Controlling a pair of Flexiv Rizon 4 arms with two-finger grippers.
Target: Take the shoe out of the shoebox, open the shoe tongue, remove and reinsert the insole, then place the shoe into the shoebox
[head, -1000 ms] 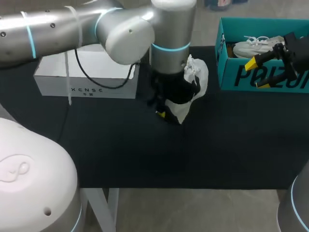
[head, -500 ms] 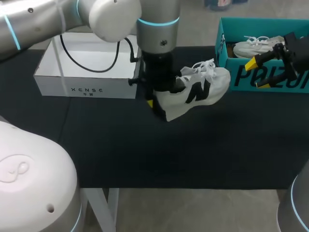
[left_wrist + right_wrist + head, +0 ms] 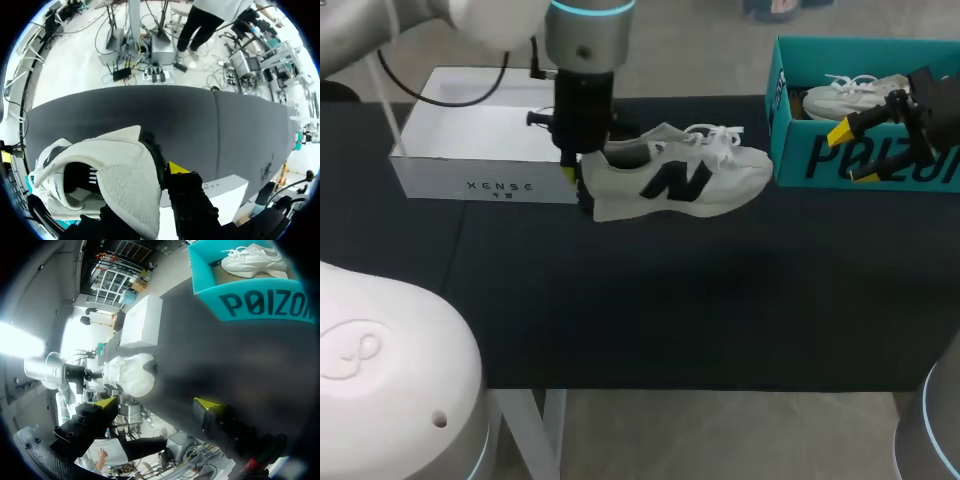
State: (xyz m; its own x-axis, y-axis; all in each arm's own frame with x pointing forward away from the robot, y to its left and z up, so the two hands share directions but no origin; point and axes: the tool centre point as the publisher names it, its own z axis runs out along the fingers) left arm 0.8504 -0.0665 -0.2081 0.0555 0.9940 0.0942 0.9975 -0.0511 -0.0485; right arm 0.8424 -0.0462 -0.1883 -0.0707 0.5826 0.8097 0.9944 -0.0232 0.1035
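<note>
A white shoe (image 3: 670, 180) with a black side logo lies level over the dark table (image 3: 670, 300), toe pointing at the teal shoebox (image 3: 860, 155). My left gripper (image 3: 578, 185) is shut on its heel. In the left wrist view the heel collar (image 3: 120, 175) sits between the fingers of the left gripper (image 3: 155, 187), with one yellow tip (image 3: 177, 168) showing. A second white shoe (image 3: 850, 95) rests inside the teal shoebox. My right gripper (image 3: 857, 152) hangs open in front of that box, holding nothing. In the right wrist view, the right gripper (image 3: 156, 402) faces the held shoe (image 3: 130, 375).
A white open box (image 3: 490, 145) stands at the back left, right beside the left gripper. The teal shoebox (image 3: 250, 300) is near the table's back right edge. Bare dark tabletop stretches across the front.
My left arm has swung left, turning the shoe from hanging bunched under the wrist to lying level with its side showing. The right arm has not moved.
</note>
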